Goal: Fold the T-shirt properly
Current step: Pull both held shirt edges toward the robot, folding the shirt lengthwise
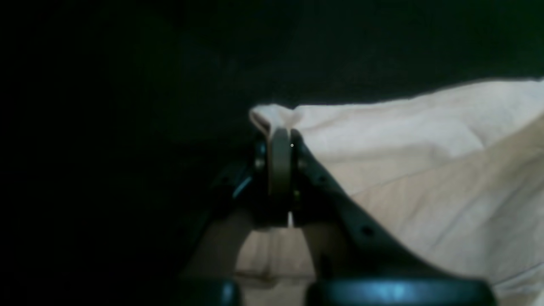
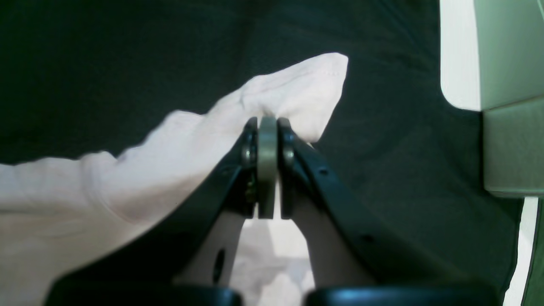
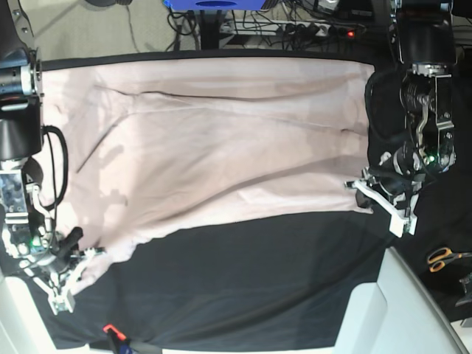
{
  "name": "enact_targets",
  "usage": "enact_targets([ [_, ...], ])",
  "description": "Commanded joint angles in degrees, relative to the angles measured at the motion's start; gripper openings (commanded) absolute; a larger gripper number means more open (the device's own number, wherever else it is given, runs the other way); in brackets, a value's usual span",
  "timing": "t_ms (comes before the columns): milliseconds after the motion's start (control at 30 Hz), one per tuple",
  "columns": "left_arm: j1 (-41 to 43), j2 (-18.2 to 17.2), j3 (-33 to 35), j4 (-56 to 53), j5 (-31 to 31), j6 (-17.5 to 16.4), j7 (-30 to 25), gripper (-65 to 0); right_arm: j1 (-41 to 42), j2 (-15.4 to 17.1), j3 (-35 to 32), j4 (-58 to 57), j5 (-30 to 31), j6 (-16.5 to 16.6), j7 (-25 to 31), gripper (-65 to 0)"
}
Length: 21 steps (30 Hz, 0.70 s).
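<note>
Black pincer [image 2: 267, 127] pinching soft T-shirt [image 2: 178, 148]

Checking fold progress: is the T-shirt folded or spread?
Spread: the T-shirt lies open across the black cover; each claw pinches a corner.

lab, floor cables [image 3: 295, 26], scissors [image 3: 442, 257]

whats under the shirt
The T-shirt lies spread on the black table cover, which shows bare along its near side. Whatever sits beneath the covered part is hidden. The left gripper and right gripper each pinch a corner.
</note>
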Motion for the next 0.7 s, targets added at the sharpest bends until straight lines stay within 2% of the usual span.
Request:
enact_targets([
  [0,-0.7,-0.9,-0.2,0.4,-0.4,-0.3,-0.9,-65.0,1.1,0.7,0.4,1.2,-0.1,-0.4,1.2,-65.0],
  [133,-0.2,-0.9,-0.1,0.1,0.4,-0.3,-1.2,-65.0,-0.5,0.7,0.5,1.3,-0.1,-0.4,1.2,-65.0],
  [333,-0.4,1.8,-0.1,0.1,13.5,-0.5,-1.4,-65.0,-2.5,0.7,0.5,4.2,-0.1,-0.4,1.2,-65.0],
  [400,-0.5,2.5,-0.1,0.1,15.6,-0.6,-1.4,-65.0,-2.7,0.7,0.5,4.6,-0.1,-0.4,1.2,-65.0],
  [567,-0.1,2.7,-0.1,1.1,15.9,-0.6,-4.0,-65.0,-4.2,0.7,0.6,7.7,-0.1,-0.4,-0.9,-65.0],
  [667,1.4,2.7,-0.1,2.4,15.9,-0.6,-4.5,-65.0,-6.7,0.6,3.6,11.5,-0.1,-0.4,-1.1,-65.0],
])
